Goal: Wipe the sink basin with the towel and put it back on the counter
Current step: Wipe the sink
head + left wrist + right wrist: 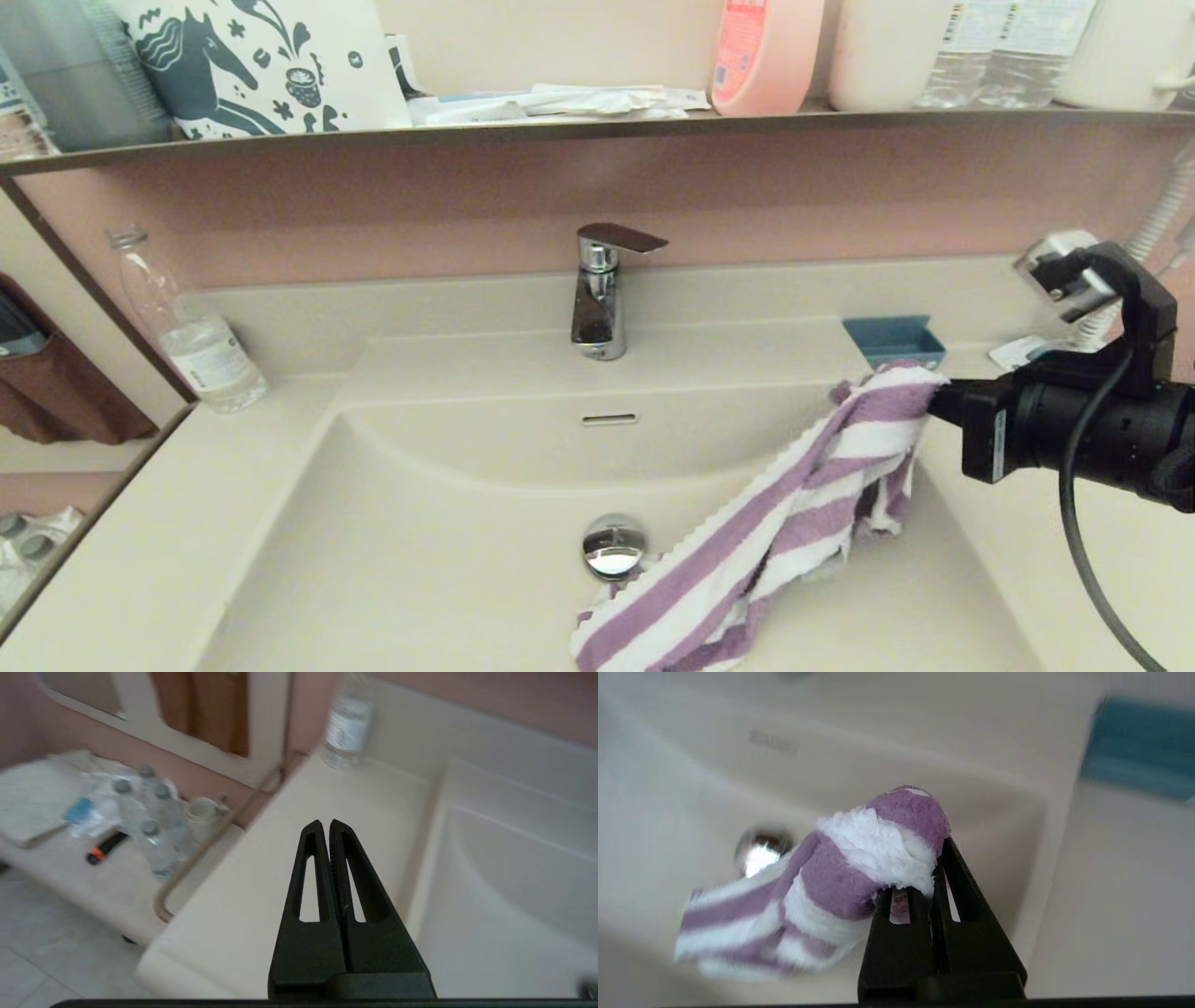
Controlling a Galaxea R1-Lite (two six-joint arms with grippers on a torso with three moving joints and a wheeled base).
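The right gripper point(934, 399) hangs over the right rim of the basin point(420, 560), its fingers point(966, 905) pinched tight on one bunched end of the towel point(747, 551). In the right wrist view the cloth bulges out as a purple-and-white wad just past the fingertips, and the rest spills away from them toward the drain plug point(759, 851).

From the head view, the towel's long axis runs on a slant: its held end is highest, at the fingers, and it drops away from them down into the basin, toward the near edge and the middle. The stripes run along that same line. The lower end lies on the basin floor just beside the drain plug point(613, 546), on its right and nearer side, with a scalloped edge showing. A shorter flap hangs straight down under the fingers, close to the right wall of the basin.

Just behind the fingers, on the counter point(1027, 560), sits a blue tray point(893, 341). The tap point(602, 294) stands well to the left of them, behind the overflow slot point(609, 419).

The left gripper point(325, 823) is out at the left, its fingers pressed together with nothing between them, over the left counter point(280, 858) beside the basin; beyond its tips stands a bottle point(348, 730).
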